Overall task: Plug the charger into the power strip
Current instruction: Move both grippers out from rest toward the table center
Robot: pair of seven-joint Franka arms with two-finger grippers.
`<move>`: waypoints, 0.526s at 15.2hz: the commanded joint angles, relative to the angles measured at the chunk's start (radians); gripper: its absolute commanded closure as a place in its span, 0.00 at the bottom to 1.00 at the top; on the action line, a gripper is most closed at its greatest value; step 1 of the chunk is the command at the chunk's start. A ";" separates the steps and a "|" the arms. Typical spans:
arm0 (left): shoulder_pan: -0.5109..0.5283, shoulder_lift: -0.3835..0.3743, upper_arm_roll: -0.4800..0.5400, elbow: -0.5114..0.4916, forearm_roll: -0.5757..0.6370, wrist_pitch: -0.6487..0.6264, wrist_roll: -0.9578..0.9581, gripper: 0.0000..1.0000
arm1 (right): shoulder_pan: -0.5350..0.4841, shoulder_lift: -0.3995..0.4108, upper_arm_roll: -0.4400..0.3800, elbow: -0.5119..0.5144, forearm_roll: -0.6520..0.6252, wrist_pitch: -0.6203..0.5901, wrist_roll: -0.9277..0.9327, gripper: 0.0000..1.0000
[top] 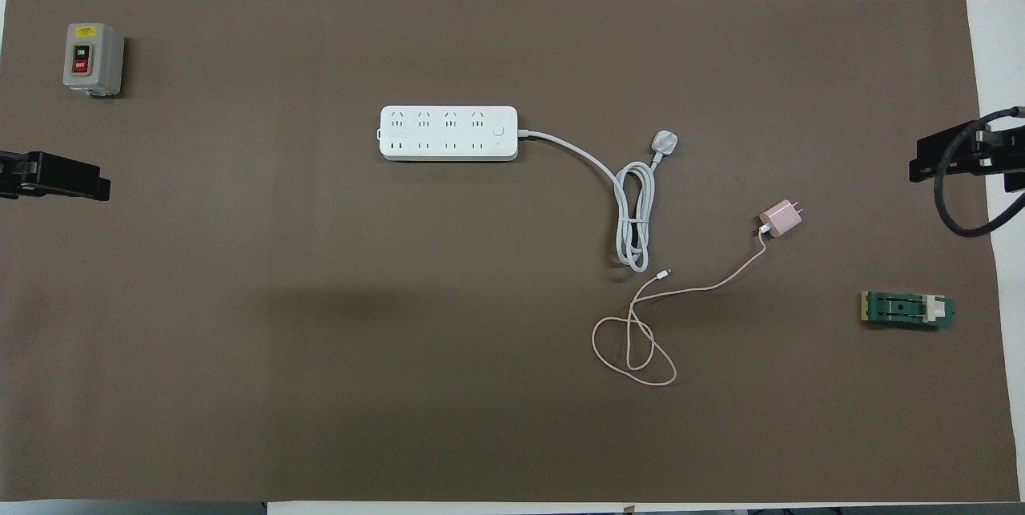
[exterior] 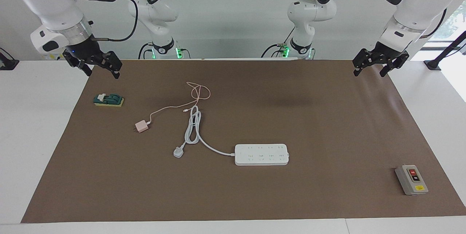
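Note:
The pale pink charger (exterior: pixel 141 126) lies on the brown mat toward the right arm's end, prongs pointing away from the strip. It also shows in the overhead view (top: pixel 782 219). Its thin pink cable (exterior: pixel 198 92) loops nearer to the robots. The white power strip (exterior: pixel 261 154) lies flat mid-table, sockets up, farther from the robots than the charger; it also shows in the overhead view (top: pixel 448 133). Its thick white cord ends in a white plug (exterior: pixel 178 152) between strip and charger. My right gripper (exterior: pixel 102 72) and left gripper (exterior: pixel 372 70) hang open and empty over the middle of the mat's right and left ends.
A small grey box with red and black buttons (exterior: pixel 411 179) stands at the left arm's end, farther from the robots than the strip. A green and yellow block (exterior: pixel 108 100) lies at the right arm's end, under my right gripper's side. The brown mat (exterior: pixel 327 117) covers the table.

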 commanded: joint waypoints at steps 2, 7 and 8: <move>-0.002 -0.010 0.005 -0.005 -0.003 0.012 0.005 0.00 | -0.007 0.002 0.005 0.004 0.018 0.009 -0.013 0.00; 0.000 -0.013 0.002 -0.016 -0.010 -0.007 0.005 0.00 | -0.005 -0.005 0.006 -0.015 0.015 0.001 -0.016 0.00; 0.001 -0.014 0.002 -0.018 -0.013 -0.011 0.006 0.00 | -0.007 -0.005 0.008 -0.019 0.020 0.009 -0.016 0.00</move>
